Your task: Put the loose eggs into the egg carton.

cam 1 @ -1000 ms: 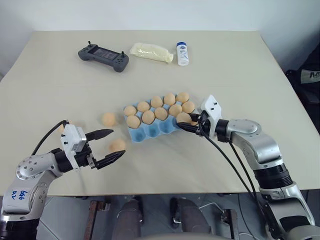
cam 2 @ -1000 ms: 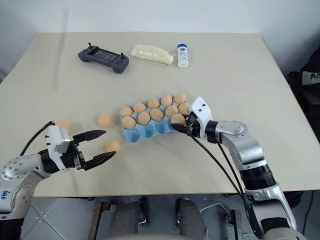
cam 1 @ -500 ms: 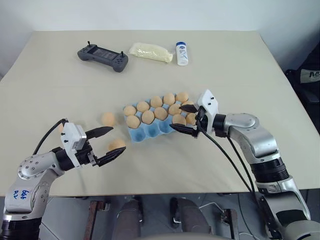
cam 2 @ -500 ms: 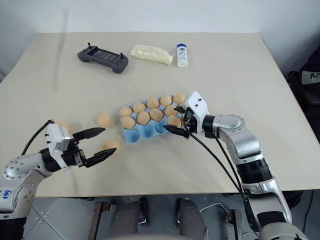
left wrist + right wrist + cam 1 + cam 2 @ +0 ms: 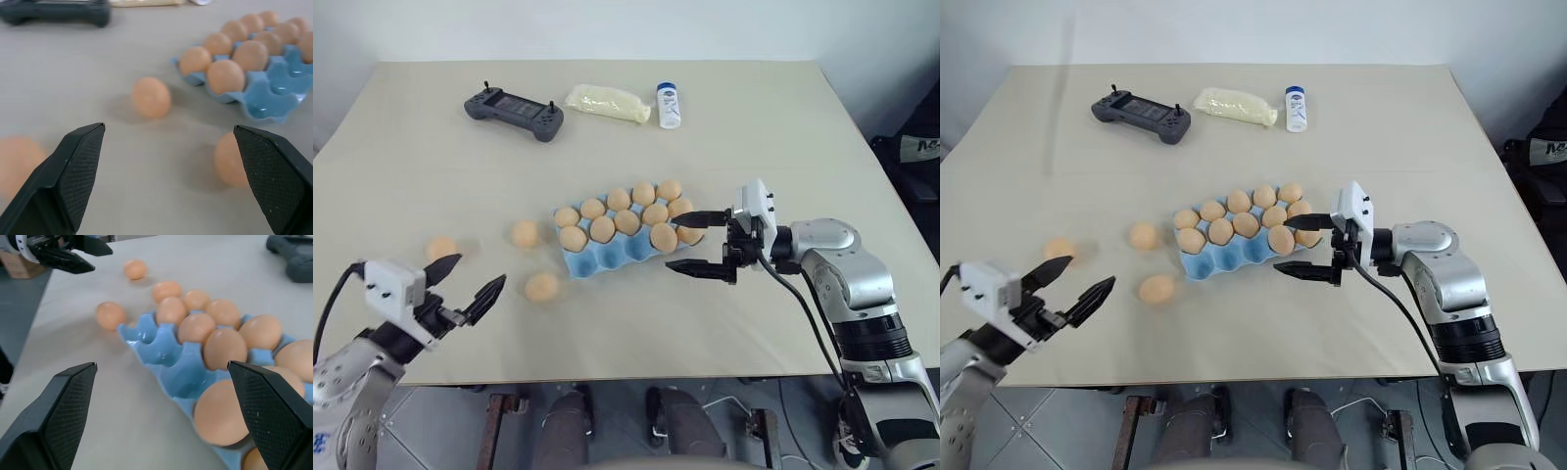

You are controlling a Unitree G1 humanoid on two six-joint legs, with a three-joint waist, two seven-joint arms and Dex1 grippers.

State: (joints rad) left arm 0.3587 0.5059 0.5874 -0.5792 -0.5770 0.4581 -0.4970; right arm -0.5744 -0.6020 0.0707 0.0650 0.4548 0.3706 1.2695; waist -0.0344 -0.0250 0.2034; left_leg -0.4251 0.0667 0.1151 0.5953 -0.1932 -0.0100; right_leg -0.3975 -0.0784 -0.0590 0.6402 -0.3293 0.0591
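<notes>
Egg carton (image 5: 625,252), light blue, seen at table (image 5: 754,137) centre; far two rows filled with eggs, near row mostly bare. Three loose eggs (image 5: 525,233) noted left of carton:, (image 5: 541,287), (image 5: 441,248). Right gripper (image 5: 696,241) just beside carton's right end, fingers spread wide, nothing held. Left gripper (image 5: 469,284) near table's near-left edge, fingers apart, nothing held. Game controller (image 5: 514,109), pale packet (image 5: 609,103), small bottle (image 5: 669,105) at far side.

Bare table (image 5: 431,166) surrounds three loose eggs (image 5: 541,287).
</notes>
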